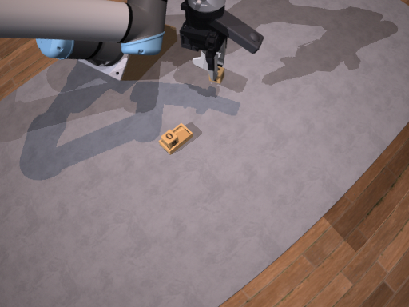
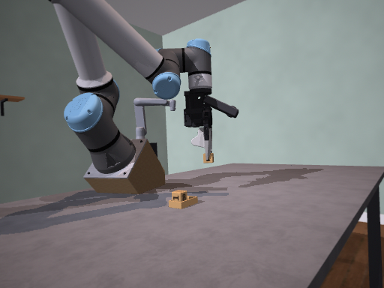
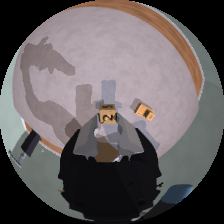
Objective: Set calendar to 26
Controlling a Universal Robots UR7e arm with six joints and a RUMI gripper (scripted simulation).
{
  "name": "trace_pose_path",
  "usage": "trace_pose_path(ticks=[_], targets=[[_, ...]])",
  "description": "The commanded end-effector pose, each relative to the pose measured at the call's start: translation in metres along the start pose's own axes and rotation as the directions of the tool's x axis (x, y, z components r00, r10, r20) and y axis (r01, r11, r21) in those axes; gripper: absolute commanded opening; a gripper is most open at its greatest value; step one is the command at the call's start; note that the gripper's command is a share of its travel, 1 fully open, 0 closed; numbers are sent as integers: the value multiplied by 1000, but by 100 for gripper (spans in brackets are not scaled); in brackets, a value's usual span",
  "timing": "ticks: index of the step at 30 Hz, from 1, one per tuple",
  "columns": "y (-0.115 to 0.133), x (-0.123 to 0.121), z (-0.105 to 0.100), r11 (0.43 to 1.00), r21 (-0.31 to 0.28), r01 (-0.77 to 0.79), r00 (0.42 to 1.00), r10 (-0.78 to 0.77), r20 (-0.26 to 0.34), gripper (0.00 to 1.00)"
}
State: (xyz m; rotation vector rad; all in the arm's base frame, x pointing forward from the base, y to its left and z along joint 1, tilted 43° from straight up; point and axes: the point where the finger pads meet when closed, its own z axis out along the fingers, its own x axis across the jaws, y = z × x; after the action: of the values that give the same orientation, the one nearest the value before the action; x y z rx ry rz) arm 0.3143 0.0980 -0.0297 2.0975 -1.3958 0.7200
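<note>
From above, the grey desk [image 1: 248,192] spreads wide, its curved edge running along the right and near side against the wood floor [image 1: 359,256]. The tray [image 1: 176,138] lies near the middle with open surface all around it, and one cube [image 1: 169,137] sits flat in its left compartment, a 0 on its upper face; the right compartment holds nothing. The arm [image 1: 64,20] reaches in from the far left, and the tool [image 1: 216,72] points straight down, clamped on the second cube [image 1: 217,76], well apart from the tray on its far side.

From the side, the desk's right edge drops off at a dark leg [image 2: 375,232]. The arm rises from its wooden pedestal [image 2: 150,176], folds over and hangs the tool [image 2: 208,155] vertically, the held cube [image 2: 208,158] clear above the desk. The tray [image 2: 184,202] rests nearer, right of the pedestal, with its cube [image 2: 179,195] in the left slot.

Through the wrist camera, both fingers close on the held cube [image 3: 107,116], whose facing side shows a dark digit that looks like a 2. The tray [image 3: 144,111] lies off to the right below.
</note>
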Motion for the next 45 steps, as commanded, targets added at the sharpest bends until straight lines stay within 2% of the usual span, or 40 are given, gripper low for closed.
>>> trace_pose_path(ticks=[1, 34, 45], targets=[[0, 0, 0, 1000, 0, -27, 1000, 27, -1, 10], [0, -1, 0, 999, 0, -53, 999, 53, -1, 10], [0, -1, 11, 999, 0, -53, 999, 53, 0, 10]])
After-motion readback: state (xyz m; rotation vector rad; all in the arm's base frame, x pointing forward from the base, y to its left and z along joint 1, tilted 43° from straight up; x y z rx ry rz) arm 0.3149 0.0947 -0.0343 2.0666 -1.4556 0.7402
